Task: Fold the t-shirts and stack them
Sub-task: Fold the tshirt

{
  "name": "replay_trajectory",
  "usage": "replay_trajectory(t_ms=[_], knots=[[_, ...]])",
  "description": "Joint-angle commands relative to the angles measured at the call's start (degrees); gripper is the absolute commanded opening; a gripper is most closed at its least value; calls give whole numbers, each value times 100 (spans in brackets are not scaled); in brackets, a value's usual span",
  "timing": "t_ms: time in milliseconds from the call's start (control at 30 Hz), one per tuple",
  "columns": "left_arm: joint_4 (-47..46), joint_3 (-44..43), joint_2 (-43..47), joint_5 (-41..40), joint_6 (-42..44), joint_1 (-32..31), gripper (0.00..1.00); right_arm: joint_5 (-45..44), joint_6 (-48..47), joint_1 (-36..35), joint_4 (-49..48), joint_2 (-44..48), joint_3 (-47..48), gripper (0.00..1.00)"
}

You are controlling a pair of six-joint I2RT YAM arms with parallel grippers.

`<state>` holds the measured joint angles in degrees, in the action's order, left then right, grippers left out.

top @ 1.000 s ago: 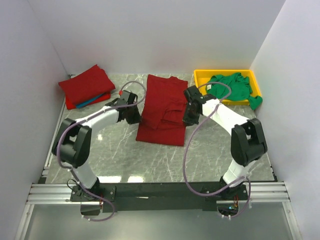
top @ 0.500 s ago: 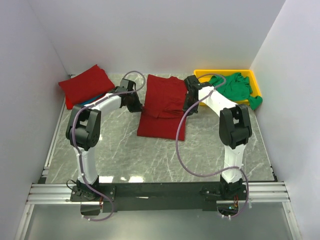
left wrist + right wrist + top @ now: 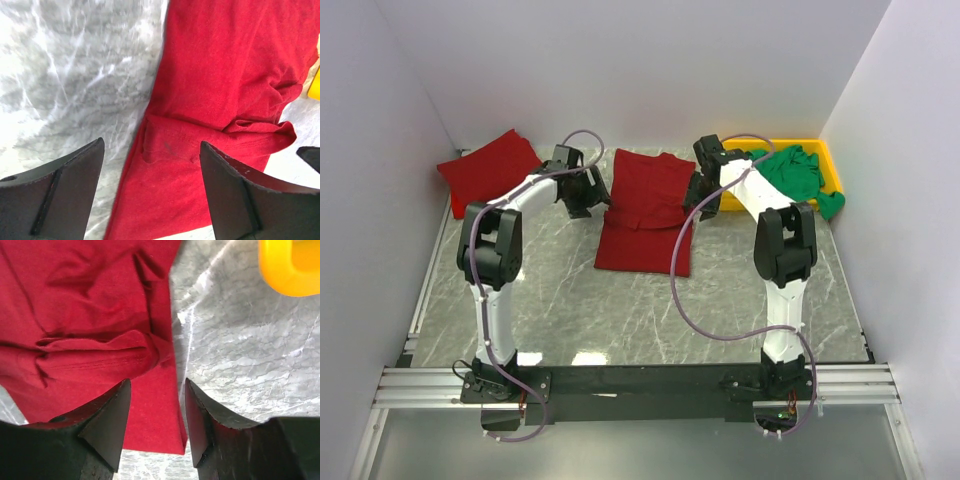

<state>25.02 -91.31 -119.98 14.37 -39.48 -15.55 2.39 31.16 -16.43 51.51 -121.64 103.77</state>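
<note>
A dark red t-shirt point(image 3: 645, 215) lies partly folded on the marble table, its lower layer sticking out toward the front. My left gripper point(image 3: 592, 192) hangs open over its left edge point(image 3: 165, 150), nothing between the fingers point(image 3: 70, 185). My right gripper point(image 3: 703, 192) hovers open over the shirt's right edge point(image 3: 160, 405), holding nothing. A folded pile of dark red t-shirts point(image 3: 490, 168) sits at the back left. A green t-shirt point(image 3: 792, 172) lies crumpled in the tray.
The shallow yellow tray point(image 3: 740, 146) stands at the back right, close to my right gripper; its corner point(image 3: 287, 270) shows in the right wrist view. White walls close in the back and both sides. Bare marble point(image 3: 620, 310) lies in front of the shirt.
Both arms reached further toward the back wall along the shirt's sides. Both grippers were shut and now stand open, off the red cloth, which lies flatter.
</note>
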Motion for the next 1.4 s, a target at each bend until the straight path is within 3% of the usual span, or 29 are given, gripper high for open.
replay_trajectory(t_ms=[0,133,400,767,1200,1367], knots=[[135,-204,361,162,371,43,83,-81,-162,-88,44,448,302,55],[-49,323,677,417,634,43,80,173,-242,-526,-97,580,74,55],[-418,1456,1249,1162,951,17,75,665,-128,-1152,-150,-104,293,51],[-788,1721,898,2280,1206,-308,76,684,31,-1179,-167,-912,855,50],[-603,1985,581,2158,1540,-361,75,166,478,-863,-580,-1493,1672,49],[-498,2055,634,2096,1637,-361,76,16,637,-757,-536,-1871,2516,49]])
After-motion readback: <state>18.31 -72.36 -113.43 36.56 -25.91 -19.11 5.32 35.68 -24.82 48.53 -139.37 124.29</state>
